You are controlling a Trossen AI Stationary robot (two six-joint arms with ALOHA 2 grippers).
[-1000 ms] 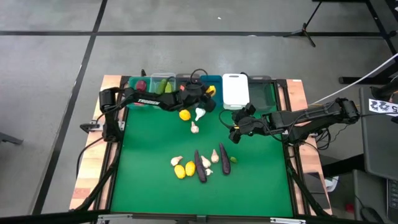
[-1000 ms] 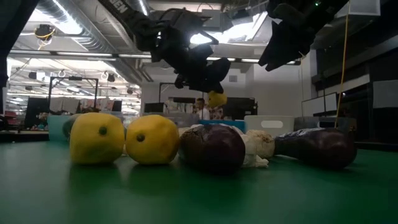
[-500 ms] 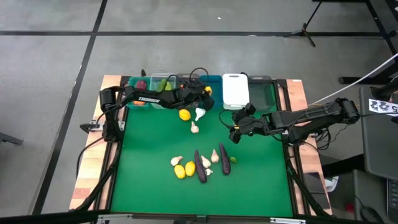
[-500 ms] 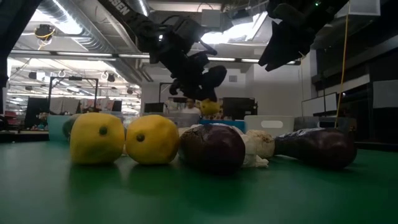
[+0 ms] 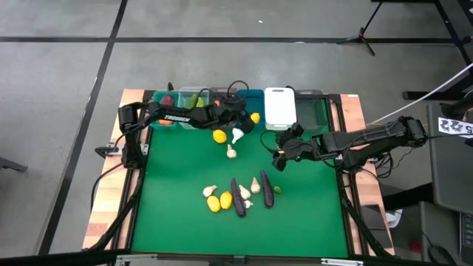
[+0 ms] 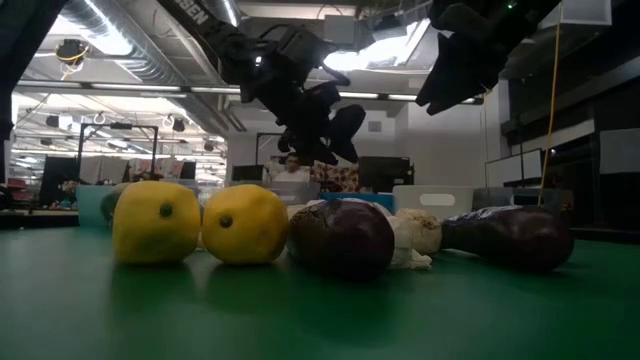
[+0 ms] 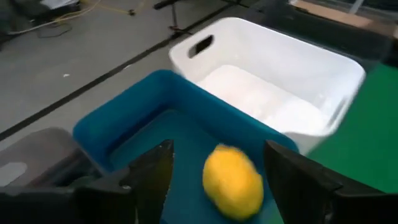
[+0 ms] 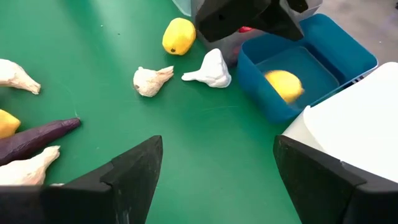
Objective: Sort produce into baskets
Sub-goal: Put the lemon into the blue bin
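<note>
- Since the sorting is done across it, the green-topped bench (image 5: 177,192) carries everything: most loose produce sits toward its near middle, and the baskets line its far edge.
- Reaching along that far edge, the left gripper (image 5: 240,112) hangs over the blue rectangular plastic basket (image 7: 134,124), its jaws spread wide and holding nothing, which reads as a release.
- Directly below those open jaws, a yellow toy lemon (image 7: 233,180) lies blurred inside the blue basket; I judge it was just let go, so lemons seem to belong there.
- Beside the blue basket, just past the left jaws, the white rectangular plastic basket (image 7: 280,81) looks empty.
- Off to one side, the right gripper (image 5: 282,157) waits above bare green, jaws open and empty, close to the white basket.
- Near the left jaws, a second yellow lemon (image 8: 178,35) and two whitish toy garlic bulbs (image 8: 210,70) rest on the bench, likely next.
</note>
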